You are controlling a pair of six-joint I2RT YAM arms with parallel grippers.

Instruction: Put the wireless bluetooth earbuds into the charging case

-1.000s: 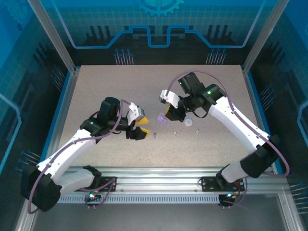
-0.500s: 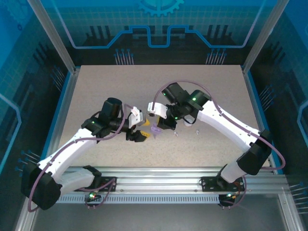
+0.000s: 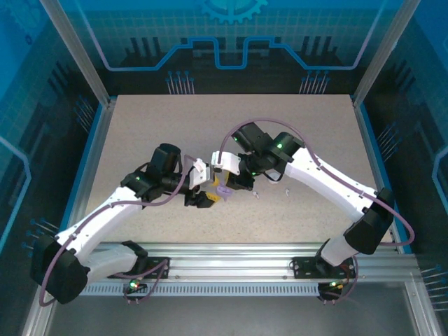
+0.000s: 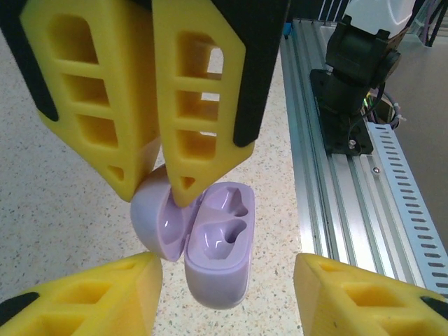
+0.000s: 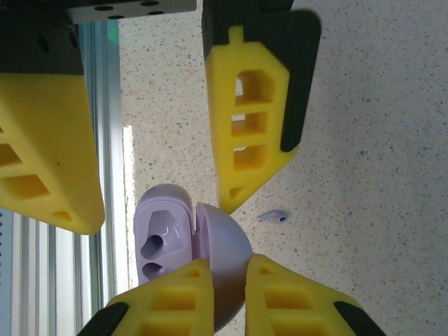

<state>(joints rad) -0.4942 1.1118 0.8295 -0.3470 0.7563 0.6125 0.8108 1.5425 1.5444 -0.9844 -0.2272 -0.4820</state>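
A pale purple charging case [image 4: 220, 245] hangs open above the table, its two wells empty. My right gripper [image 5: 227, 264] is shut on the case's domed lid [image 5: 224, 252]. The right gripper's fingers [image 4: 196, 91] reach down from the top of the left wrist view. My left gripper [image 4: 225, 260] is open, with one finger on each side of the case body and a gap at both sides. In the top view the left gripper [image 3: 204, 198] and right gripper [image 3: 231, 185] meet over the table's middle front. One pale purple earbud [image 5: 274, 217] lies on the table just beyond the lid.
Two more tiny buds [image 3: 256, 194] [image 3: 287, 190] lie on the speckled table to the right of the grippers. The aluminium rail [image 4: 350, 210] runs along the near edge, well clear of the case. Open tabletop [image 3: 210, 126] stretches behind both arms.
My right gripper has carried the purple case left and nearer, to the left gripper. The left gripper's jaws have narrowed around the case body.
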